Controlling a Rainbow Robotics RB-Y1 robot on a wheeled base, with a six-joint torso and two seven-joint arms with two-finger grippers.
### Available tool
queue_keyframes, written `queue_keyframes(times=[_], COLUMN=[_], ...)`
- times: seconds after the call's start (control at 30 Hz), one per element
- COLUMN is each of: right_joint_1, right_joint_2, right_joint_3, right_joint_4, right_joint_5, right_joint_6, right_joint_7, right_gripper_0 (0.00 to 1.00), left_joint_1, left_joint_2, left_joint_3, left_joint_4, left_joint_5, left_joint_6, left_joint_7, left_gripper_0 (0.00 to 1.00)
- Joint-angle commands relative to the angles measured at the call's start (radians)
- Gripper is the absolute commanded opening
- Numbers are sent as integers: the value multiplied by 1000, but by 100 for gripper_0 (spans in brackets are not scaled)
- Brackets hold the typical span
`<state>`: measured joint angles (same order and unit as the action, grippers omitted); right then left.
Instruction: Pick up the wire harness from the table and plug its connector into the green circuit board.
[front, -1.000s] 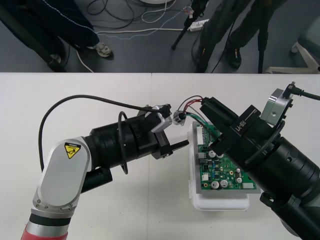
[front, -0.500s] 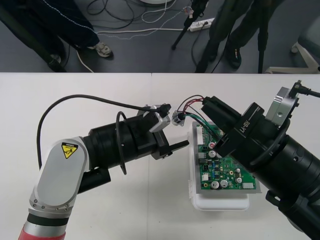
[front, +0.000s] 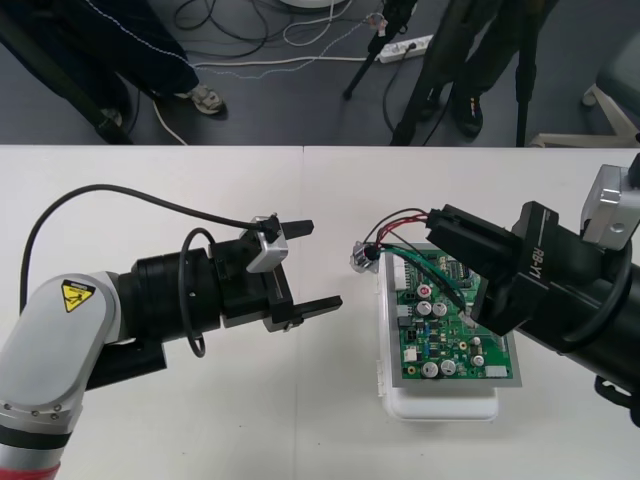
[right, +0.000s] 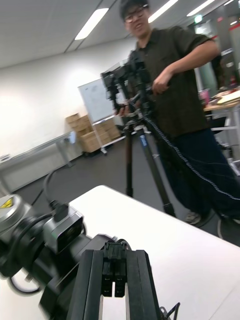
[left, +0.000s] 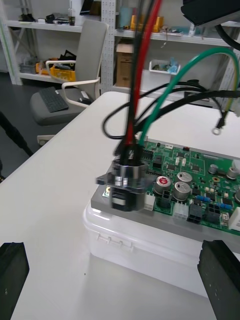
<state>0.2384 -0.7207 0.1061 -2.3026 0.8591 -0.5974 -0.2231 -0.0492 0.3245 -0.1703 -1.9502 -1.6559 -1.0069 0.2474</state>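
Note:
The green circuit board (front: 445, 335) sits on its white base (front: 440, 405) right of centre. My right gripper (front: 440, 220) hovers over the board's far edge, shut on the small black plug (right: 114, 270). Red and black wires (front: 400, 222) run from it to the round metal socket (front: 362, 257), which hangs at the board's far left corner. My left gripper (front: 305, 267) is open, a short way left of the socket. In the left wrist view the socket (left: 127, 182) dangles in front of the board (left: 200, 172), between the wide-apart fingers (left: 12, 272).
A loose green wire with a ring terminal (left: 216, 131) hangs over the board. A black cable (front: 110, 195) loops above my left arm. The table's far edge (front: 300, 148) lies beyond both grippers, with bare table left of and in front of the base.
My left gripper has drawn back to the left, away from the socket. The right arm has shifted right with the plug, and the socket now hangs nearer the board's corner.

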Motion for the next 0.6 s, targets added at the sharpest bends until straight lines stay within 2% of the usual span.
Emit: queue_keyframes(times=[0.03,0.3,0.6], right_joint_1=[-4,-10,-107], right_joint_2=[-48,-71,-62], right_joint_3=[-112,-241,-263], right_joint_4=[-38,-29,115], right_joint_5=[-15,-15,-32], right_joint_6=[-93,-279,-483], right_joint_7=[-85,-179,-168], right_gripper_0=[0,0,0], left_joint_1=[-50,-98,-152], left_joint_2=[113,263,419], left_joint_3=[-8,-35,-77], left_joint_4=[-44,-46,-47], left_joint_5=[91,260,464], left_joint_6=[40,40,39], left_joint_7=[12,19,32], left_gripper_0=[100,100,100])
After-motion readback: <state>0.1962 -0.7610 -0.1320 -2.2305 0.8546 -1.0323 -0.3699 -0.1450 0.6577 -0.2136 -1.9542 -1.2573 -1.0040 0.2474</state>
